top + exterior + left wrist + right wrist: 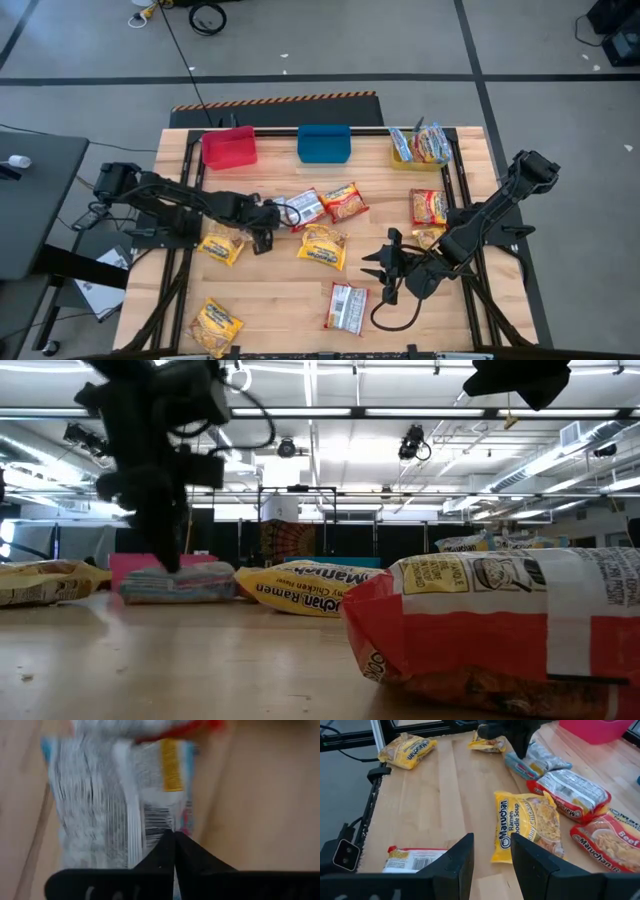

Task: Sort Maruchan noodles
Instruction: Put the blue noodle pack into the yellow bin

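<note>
**Left claw shut above a blue-silver packet mid-worktop**

The wooden worktop (270,300) is sitting on a grey floor under strip lights. Motion is blurring the packet's print in the left wrist view. The left claw (268,216) is shut above the blue-silver packet (292,211); the right claw (388,268) is hovering parted beyond a yellow packet (323,246).

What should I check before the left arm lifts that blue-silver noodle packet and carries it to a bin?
1. Left pincer shut on the blue-silver packet: not ok, fingertips meet above it.
2. Grip depth: cannot tell; the views don't show how much wrapper, if any, is pinched.
3. Neighbouring red packet clear of the lift: not ok, it touches or overlaps the blue-silver one.
4. Blue bin has room: ok, looks empty.
5. Right pincer out of the way: ok, open, hovering over the table's right side.
</note>
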